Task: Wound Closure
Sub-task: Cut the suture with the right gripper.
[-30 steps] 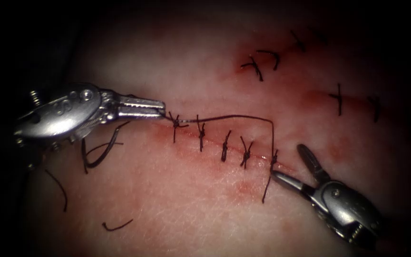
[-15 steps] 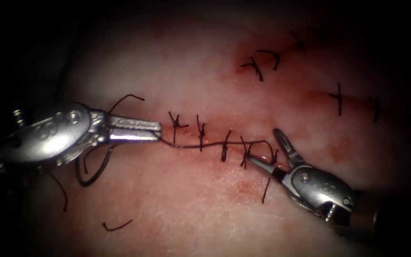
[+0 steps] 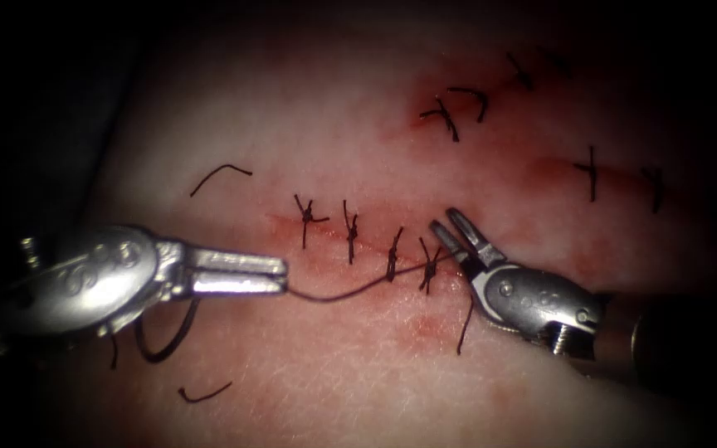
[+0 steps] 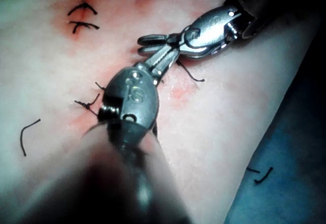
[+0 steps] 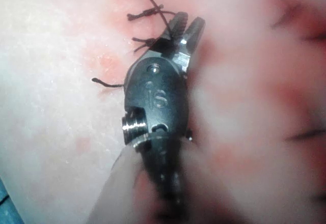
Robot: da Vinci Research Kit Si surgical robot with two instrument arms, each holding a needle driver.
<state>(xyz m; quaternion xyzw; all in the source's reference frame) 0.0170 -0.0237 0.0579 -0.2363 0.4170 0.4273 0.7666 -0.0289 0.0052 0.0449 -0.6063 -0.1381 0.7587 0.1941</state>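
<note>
Thread [image 3: 350,290] clenched in left tool [image 3: 282,275]; right tool [image 3: 450,226] slightly parted astride it, rightmost stitch.

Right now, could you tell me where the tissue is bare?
Bare tissue lies below the stitch row between both tools. Crowded: the left end effector holds thread running to the right end effector, jaws slightly apart; cut ends.
</note>
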